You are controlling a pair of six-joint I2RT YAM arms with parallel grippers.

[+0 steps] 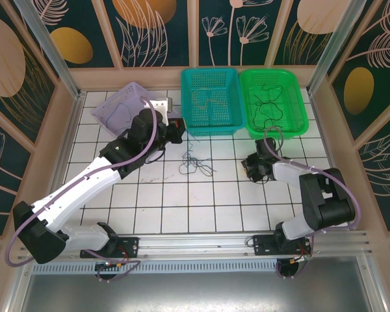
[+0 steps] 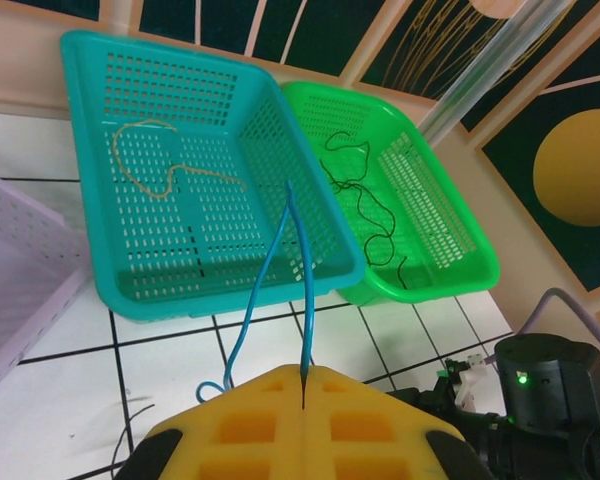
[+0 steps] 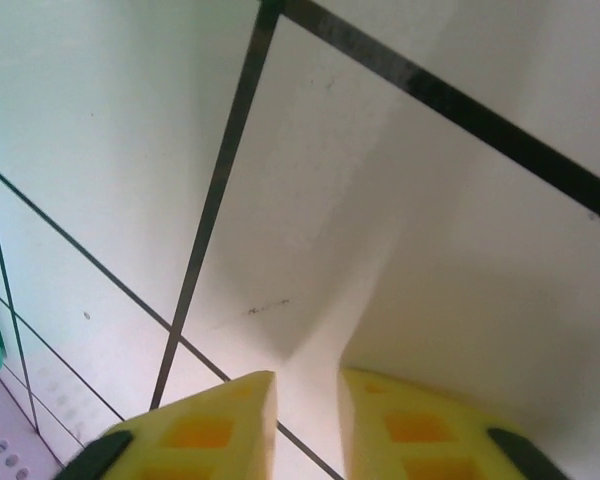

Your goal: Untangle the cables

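Showing the left hand with its yellow pads pressed together on a blue cable, which rises from the seam between them in a narrow loop and drops again behind the pads' left side. Beyond it stand two baskets side by side and touching: a teal basket holding a pale cable that curls across its floor, and a green basket holding a black cable in loose squiggles. Seen from above, the left hand sits just beside the teal basket's near left corner, and a lilac basket lies angled at the far left of the bench. A loose tangle of cables, dark and blue, rests on the white tiles near the teal basket, between the two arms. The right hand is low over bare tile, its pads a narrow gap apart with nothing between them; from above, the right hand lies to the right of the tangle and apart from it.
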